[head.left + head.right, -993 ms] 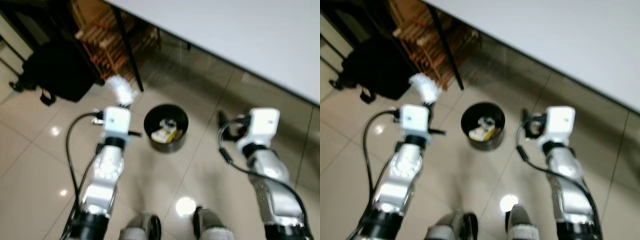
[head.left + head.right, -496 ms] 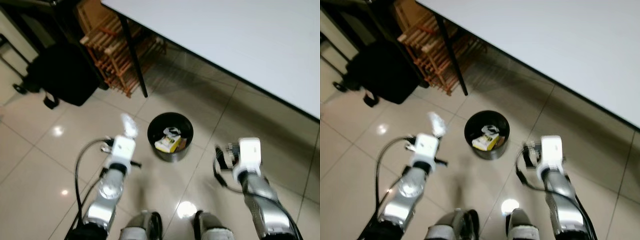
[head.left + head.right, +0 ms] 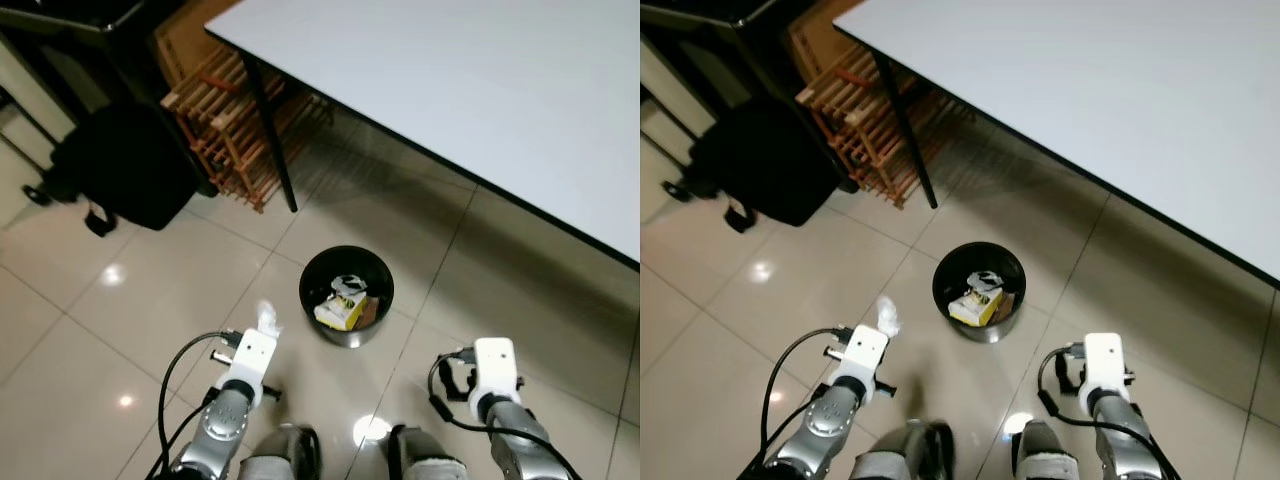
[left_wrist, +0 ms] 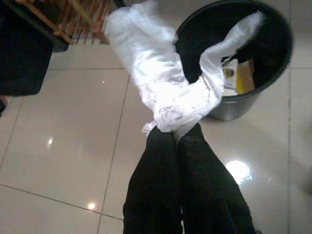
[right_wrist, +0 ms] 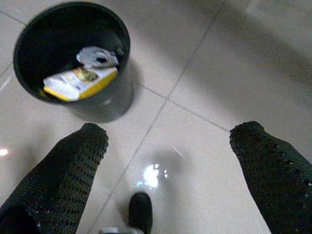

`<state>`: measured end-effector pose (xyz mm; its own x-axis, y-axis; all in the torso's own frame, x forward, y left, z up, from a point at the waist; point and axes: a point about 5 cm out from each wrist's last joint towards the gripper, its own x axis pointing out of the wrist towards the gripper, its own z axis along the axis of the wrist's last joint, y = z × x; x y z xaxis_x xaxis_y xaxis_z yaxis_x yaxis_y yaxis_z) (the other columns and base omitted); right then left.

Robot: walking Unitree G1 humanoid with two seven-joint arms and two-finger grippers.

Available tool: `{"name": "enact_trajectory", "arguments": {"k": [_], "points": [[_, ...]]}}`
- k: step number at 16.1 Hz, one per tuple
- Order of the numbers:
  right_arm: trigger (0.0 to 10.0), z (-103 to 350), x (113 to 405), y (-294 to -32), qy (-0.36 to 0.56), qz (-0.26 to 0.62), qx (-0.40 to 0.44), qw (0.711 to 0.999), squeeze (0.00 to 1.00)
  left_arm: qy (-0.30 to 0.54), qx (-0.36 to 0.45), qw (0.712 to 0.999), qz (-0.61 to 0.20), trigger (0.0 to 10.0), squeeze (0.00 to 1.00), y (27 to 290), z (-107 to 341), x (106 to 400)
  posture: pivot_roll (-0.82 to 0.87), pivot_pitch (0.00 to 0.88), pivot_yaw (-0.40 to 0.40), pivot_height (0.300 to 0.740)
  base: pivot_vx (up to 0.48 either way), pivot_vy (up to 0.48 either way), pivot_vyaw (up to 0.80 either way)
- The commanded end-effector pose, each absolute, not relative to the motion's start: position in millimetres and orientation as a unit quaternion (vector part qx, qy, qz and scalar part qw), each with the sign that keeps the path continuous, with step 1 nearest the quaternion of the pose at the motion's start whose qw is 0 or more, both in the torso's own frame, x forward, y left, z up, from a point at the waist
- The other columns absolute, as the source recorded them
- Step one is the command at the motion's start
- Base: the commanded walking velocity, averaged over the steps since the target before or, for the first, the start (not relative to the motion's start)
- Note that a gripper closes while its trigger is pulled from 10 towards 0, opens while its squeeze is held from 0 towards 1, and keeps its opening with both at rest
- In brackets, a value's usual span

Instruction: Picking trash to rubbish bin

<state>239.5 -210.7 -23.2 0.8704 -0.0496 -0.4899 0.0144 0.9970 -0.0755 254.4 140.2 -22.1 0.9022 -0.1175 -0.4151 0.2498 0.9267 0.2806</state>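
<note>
we are at the carry-to-bin step: our left gripper (image 4: 176,139) has its fingers pressed together on the knotted end of a crumpled white wrapper (image 4: 161,87), so the trash is picked but not yet dropped. the bin (image 3: 346,295), round and black, stands on the tile floor (image 3: 120,330) just ahead of us and a little to the right of that gripper, near a table (image 3: 480,90). it already holds a yellow-and-white pack (image 5: 78,83) and a scrap of pale paper.

in the head view the wrapper sits beside the bin's left rim, not over its mouth. we judge the next move needs the left arm carried right and forward until the wrapper hangs over the opening, then the fingers parted. the film is light and may cling or drift, so we would let go low over the mouth.

the wrapper's long axis runs out from the fingertips, away from the wrist; it splits into two loose tails, one reaching toward the bin.

our right gripper (image 5: 168,141) is spread wide and holds nothing, near the bin's other side.
</note>
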Motion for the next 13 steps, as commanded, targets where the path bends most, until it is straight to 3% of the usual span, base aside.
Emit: {"name": "enact_trajectory", "arguments": {"k": [1, 9, 13], "points": [[10.0, -33, 234, -198, 0.27, -0.006, -0.023, 0.963, 0.0, 0.231, 0.182, 0.952, -0.087, 10.0, 0.0, 155, -33, 244, 0.0, 0.271, 0.147, 0.74, 0.349, 0.0, 0.0], [10.0, -46, 227, -195, 0.292, -0.01, -0.026, 0.956, 0.0, 0.263, 0.191, 0.942, -0.085, 10.0, 0.0, 163, -46, 232, 0.0, 0.252, 0.147, 0.74, 0.333, 0.0, 0.0], [10.0, -49, 226, -194, 0.301, -0.01, -0.017, 0.954, 0.0, 0.259, 0.19, 0.943, -0.084, 10.0, 0.0, 163, -45, 234, 0.0, 0.237, 0.151, 0.74, 0.326, 0.0, -0.77]]}}
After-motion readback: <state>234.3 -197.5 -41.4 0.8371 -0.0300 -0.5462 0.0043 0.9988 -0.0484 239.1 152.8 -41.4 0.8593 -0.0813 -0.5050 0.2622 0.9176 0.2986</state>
